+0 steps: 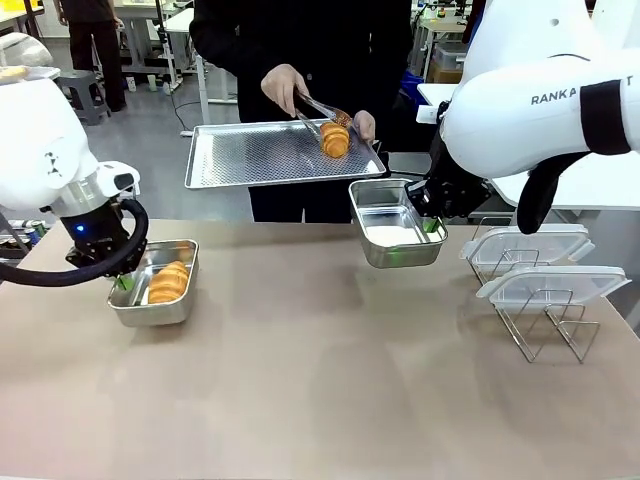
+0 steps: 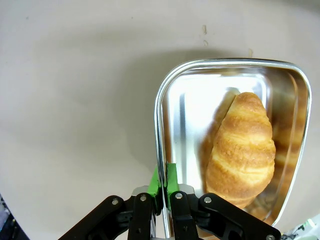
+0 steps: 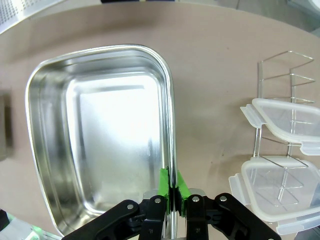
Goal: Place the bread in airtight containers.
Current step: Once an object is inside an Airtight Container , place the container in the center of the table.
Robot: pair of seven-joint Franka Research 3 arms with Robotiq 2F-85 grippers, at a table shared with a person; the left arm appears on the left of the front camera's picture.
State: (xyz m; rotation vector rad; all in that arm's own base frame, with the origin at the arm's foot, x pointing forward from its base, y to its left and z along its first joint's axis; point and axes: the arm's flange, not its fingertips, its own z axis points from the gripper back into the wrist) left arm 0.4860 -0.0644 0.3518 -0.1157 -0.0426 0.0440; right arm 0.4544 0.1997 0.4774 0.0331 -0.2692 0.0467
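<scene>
1. The jaws of the left gripper (image 2: 165,187) are clamped on the rim of the left tin (image 2: 159,115), one green pad inside the wall and one outside.
2. The left tin is being lowered onto the beige table (image 1: 320,400), at its left side. One croissant (image 2: 242,150) lies lengthwise inside it, against the wall opposite the pinched one.
3. At the middle, across the table, a person holds a large perforated tray (image 1: 250,155) above the far edge.
4. The person's hand (image 1: 285,88) works metal tongs (image 1: 318,110), which grip the second croissant (image 1: 335,140) at the tray's right end. Whether it touches the tray, I cannot tell.
5. Just below the tray's right corner is the right tin (image 3: 45,150), empty and shiny inside.
6. The right gripper (image 3: 174,187) has its jaws pinched shut on this tin's side wall, a pad on each face.
7. Farthest right, two clear plastic lids (image 1: 528,245) rest tilted on a wire rack (image 1: 545,335), apart from the tin.
</scene>
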